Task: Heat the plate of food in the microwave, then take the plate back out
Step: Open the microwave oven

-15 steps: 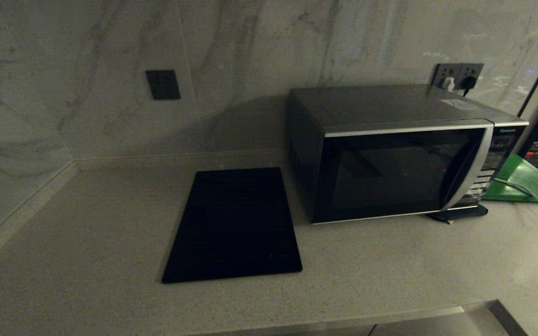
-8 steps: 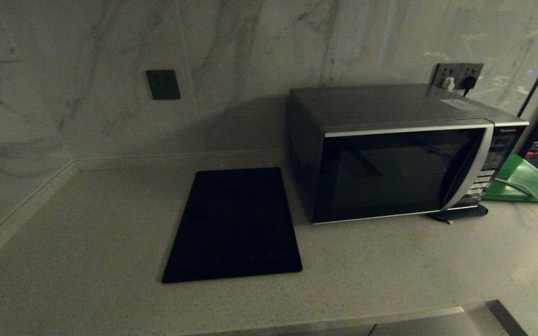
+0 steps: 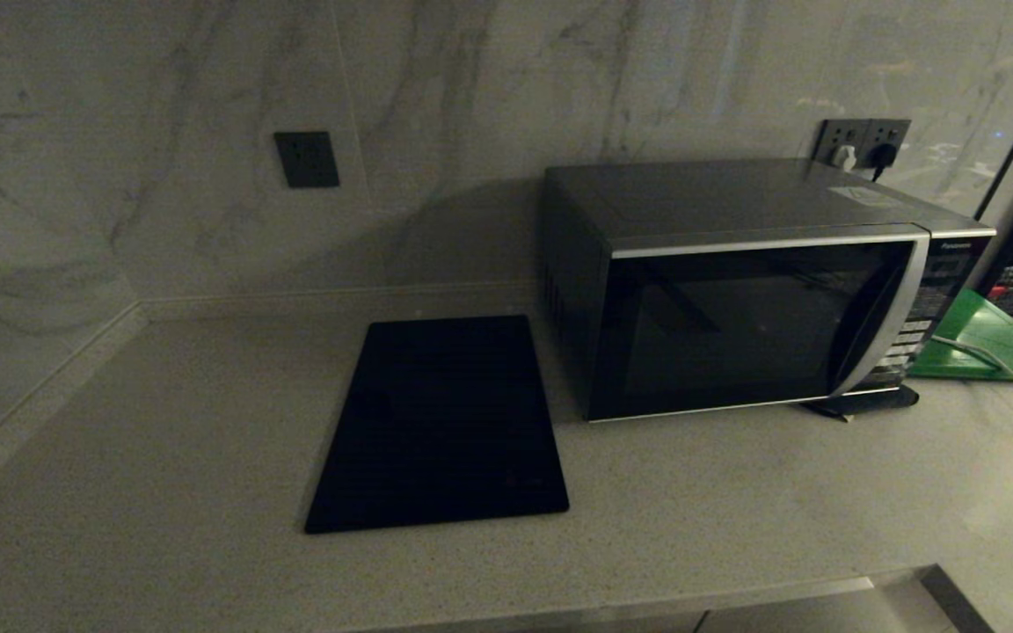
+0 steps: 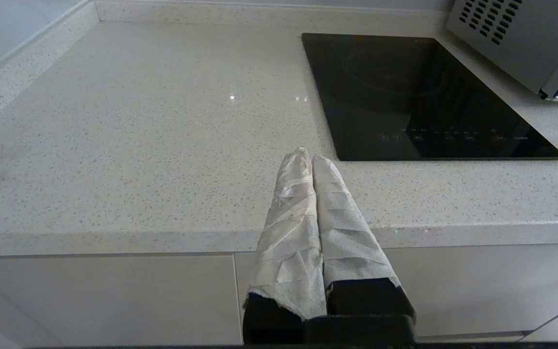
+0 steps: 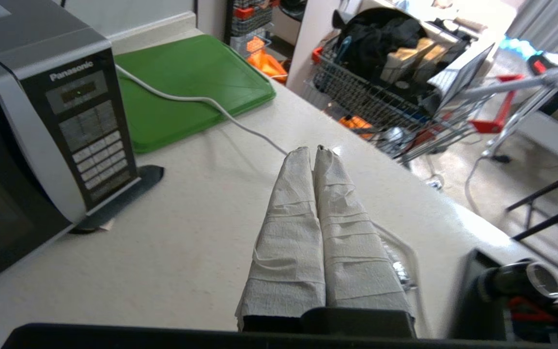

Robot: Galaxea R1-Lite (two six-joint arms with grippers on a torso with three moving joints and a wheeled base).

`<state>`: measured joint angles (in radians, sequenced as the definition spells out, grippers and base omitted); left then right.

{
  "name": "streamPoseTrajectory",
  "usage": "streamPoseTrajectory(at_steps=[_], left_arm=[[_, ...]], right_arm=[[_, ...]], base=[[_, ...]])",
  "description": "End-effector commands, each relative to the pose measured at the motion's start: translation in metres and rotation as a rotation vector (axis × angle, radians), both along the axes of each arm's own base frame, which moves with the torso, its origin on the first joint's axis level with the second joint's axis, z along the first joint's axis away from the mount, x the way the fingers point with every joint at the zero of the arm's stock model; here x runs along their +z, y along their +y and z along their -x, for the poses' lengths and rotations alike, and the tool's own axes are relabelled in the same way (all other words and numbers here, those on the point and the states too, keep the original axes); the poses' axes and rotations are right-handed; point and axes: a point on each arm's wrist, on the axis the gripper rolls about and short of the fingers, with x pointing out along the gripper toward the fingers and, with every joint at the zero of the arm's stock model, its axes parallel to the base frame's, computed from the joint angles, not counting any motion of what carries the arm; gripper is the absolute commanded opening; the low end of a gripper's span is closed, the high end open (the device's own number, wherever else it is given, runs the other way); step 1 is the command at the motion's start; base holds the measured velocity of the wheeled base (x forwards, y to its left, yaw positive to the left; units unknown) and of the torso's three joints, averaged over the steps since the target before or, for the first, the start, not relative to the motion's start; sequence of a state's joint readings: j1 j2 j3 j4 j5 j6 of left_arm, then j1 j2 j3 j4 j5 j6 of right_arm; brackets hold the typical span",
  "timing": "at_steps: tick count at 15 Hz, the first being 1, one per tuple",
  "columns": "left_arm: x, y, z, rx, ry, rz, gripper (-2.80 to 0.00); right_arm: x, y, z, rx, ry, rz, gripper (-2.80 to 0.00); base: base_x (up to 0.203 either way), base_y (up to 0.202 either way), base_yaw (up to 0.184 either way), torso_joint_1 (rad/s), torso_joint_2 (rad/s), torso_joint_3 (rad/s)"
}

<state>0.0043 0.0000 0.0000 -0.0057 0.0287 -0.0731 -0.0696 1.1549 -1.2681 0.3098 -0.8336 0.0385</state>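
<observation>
left gripper (image 4: 307, 156) closed (paper-wrapped fingers), right gripper (image 5: 311, 150) closed

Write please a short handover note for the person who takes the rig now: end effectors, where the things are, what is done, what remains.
Left end effector: shut, empty, parked at the counter's front edge near the cooktop.
Right end effector: shut, empty, over the counter in front of the microwave's button panel.
Microwave: door closed, on the counter; green board beside it.
Plate of food: not visible in any view.
Done: cannot tell.
Left: find the plate, and check whether it was heated yet.

Glossy glass cooktop (image 4: 419, 92), speckled stone counter (image 4: 162, 145)
</observation>
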Motion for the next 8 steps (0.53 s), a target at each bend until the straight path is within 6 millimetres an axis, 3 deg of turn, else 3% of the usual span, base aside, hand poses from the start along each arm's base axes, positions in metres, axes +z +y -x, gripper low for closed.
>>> streamPoseTrajectory(at_steps=[1, 4, 8], left_arm=[[0.0, 0.0, 0.0, 0.001, 0.001, 0.001, -2.8], [0.0, 0.0, 0.0, 0.001, 0.001, 0.001, -2.8], [0.0, 0.0, 0.0, 0.001, 0.001, 0.001, -2.8]], right_arm=[[-0.007, 0.004, -0.015, 0.03, -0.014, -0.009, -2.8], [-0.017, 0.009, -0.03, 0.063, -0.054, -0.027, -2.8], [-0.036, 0.01, -0.034, 0.069, 0.001, -0.032, -2.8]], base=[[0.0, 0.0, 0.0, 0.0, 0.0, 0.0], [0.0, 0.0, 0.0, 0.0, 0.0, 0.0], [0.0, 0.0, 0.0, 0.0, 0.0, 0.0]])
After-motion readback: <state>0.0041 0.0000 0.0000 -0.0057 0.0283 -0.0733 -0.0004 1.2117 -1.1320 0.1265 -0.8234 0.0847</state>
